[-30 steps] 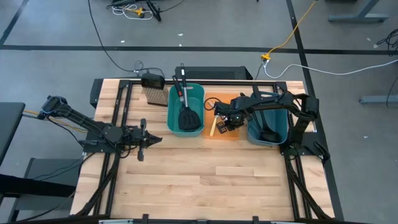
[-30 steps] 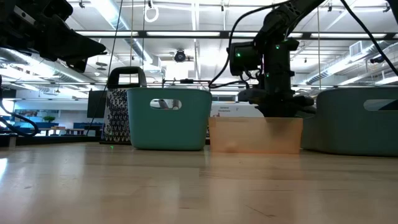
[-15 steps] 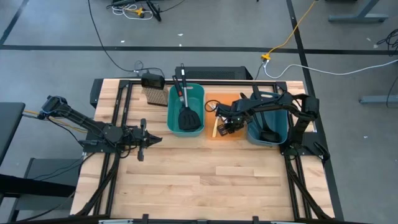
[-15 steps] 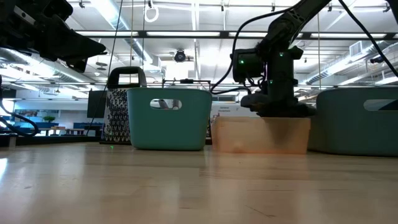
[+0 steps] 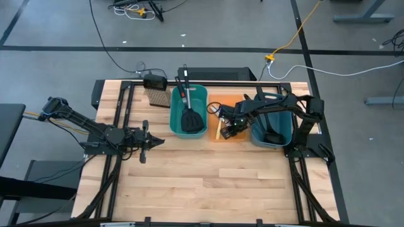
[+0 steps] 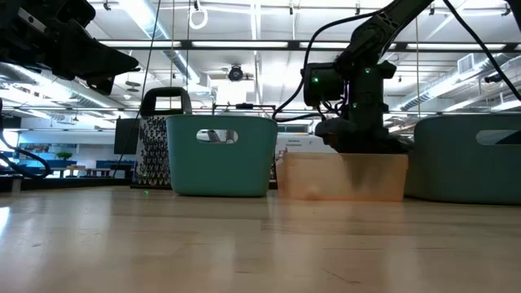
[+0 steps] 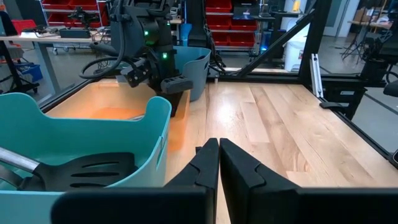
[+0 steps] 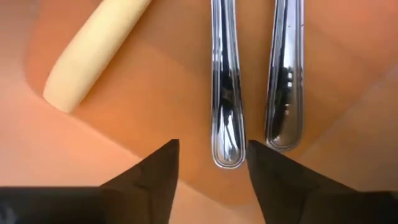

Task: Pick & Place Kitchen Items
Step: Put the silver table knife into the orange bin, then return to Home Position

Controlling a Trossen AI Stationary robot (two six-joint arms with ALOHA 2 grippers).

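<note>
High view: a pale wood table stands on grey floor crossed by cables. The right gripper hangs in the orange bin, fingers apart over two silver knives lying side by side; the yellow handle lies beside them. A spatula lies in the teal bin. The left gripper waits over bare wood, fingers together. Low view shows ceiling light strips behind.

Pretty bright, even light from the ceiling strip lights in the low view. Table shadows are soft. Silver knives throw glare; near tabletop looks blurry.
</note>
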